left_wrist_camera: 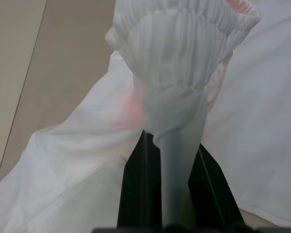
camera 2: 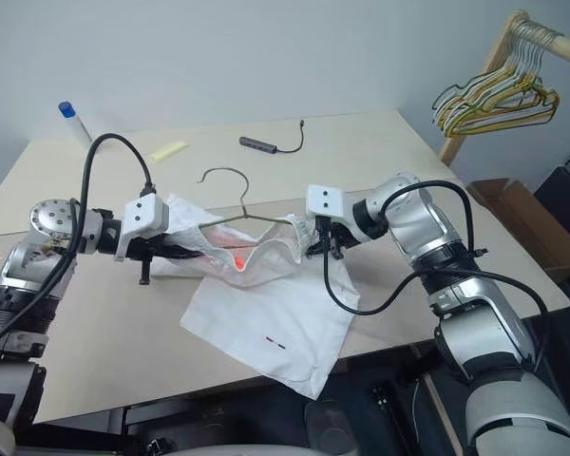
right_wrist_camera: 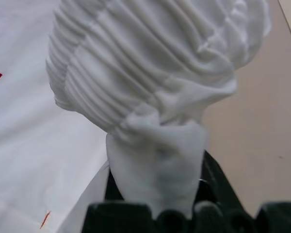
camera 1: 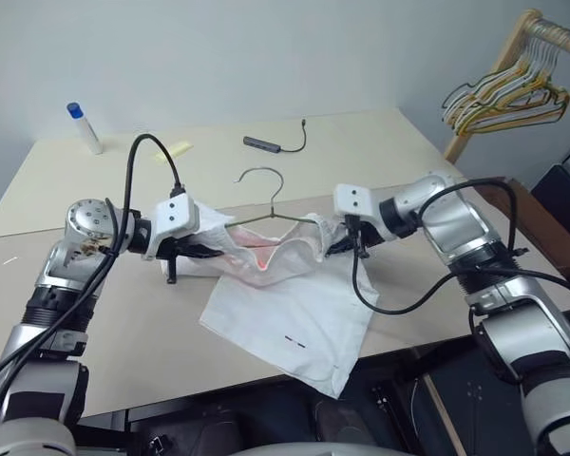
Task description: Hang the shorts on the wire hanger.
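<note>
shorts (camera 1: 294, 313): soft white cloth | waistband gathered, ribbed | wire hanger (camera 1: 266, 195): thin, hooked

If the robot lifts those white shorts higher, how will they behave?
Probably floppy: the shorts sag between left hand and right hand, the legs draped on the table. Likely light: a pinch of waistband holds them. The hem may drag.

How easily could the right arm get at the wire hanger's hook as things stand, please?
Probably not easily: the right gripper is shut on the shorts waistband, so it would have to let go first. The wire hanger hook itself lies uncovered just beyond.
</note>
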### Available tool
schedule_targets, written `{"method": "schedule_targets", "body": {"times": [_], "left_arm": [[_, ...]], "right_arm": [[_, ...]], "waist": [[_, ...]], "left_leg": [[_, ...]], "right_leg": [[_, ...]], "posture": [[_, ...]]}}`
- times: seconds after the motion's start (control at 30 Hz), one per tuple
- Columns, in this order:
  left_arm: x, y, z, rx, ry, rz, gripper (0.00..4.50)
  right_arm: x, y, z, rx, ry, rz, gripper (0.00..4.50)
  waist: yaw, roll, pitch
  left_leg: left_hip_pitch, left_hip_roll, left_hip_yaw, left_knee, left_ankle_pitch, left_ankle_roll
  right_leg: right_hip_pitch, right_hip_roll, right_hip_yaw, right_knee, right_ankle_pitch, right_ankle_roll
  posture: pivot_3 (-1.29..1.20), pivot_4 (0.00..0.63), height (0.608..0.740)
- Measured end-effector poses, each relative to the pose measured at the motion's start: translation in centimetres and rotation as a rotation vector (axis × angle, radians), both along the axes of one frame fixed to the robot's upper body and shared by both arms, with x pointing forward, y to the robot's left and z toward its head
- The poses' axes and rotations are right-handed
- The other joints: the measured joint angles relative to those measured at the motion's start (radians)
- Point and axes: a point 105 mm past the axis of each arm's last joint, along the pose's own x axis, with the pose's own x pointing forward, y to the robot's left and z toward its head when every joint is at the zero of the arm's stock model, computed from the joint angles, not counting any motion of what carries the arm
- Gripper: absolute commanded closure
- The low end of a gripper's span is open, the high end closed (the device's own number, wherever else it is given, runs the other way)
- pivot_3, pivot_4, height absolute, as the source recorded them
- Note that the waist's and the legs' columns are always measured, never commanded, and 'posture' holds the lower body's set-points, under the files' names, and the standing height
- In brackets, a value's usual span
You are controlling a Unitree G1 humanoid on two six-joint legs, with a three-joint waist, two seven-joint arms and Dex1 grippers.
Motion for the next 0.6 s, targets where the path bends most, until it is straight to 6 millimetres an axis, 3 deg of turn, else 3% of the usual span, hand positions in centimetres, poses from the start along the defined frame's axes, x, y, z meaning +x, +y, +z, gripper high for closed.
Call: {"method": "schedule_targets", "body": {"times": [0.1, 0.33, 0.57, 0.6], "left_arm": [[-0.1, 0.0, 0.0, 0.003, -0.002, -0.013, 4.50], [-0.3, -0.5, 1.4, -0.092, 0.001, -0.046, 2.41], [0.1, 0.8, 4.4, -0.180, -0.058, 0.011, 0.17], [0.3, 1.0, 5.0, -0.204, -0.088, 0.038, 0.02]], "right_arm": [[-0.4, -0.1, 0.0, 0.010, 0.017, 0.009, 4.48], [-2.3, -2.1, -0.7, 0.078, 0.122, -0.069, 4.50], [-5.0, -5.6, -2.2, 0.179, 0.283, -0.310, 4.50], [-5.5, -6.2, -2.5, 0.199, 0.307, -0.361, 4.50]], "waist": [[0.000, 0.000, 0.000], [0.006, 0.000, 0.000], [0.003, 0.000, 0.000], [0.004, 0.000, 0.000]], "left_leg": [[0.000, 0.000, 0.000, 0.000, 0.000, 0.000], [-0.001, 0.000, -0.001, 0.001, 0.000, 0.000], [0.000, 0.000, -0.001, 0.001, 0.000, 0.000], [0.000, 0.000, -0.001, 0.001, 0.000, 0.000]], "right_leg": [[0.000, 0.000, 0.000, 0.000, 0.000, 0.000], [0.000, -0.001, -0.001, 0.000, -0.001, 0.001], [0.000, 0.000, -0.002, 0.001, -0.004, 0.005], [0.000, 0.000, -0.002, 0.001, -0.004, 0.005]], "posture": [[-0.10, 0.000, 0.740], [-0.11, 0.000, 0.740], [-0.11, 0.000, 0.740], [-0.11, 0.000, 0.740]]}}
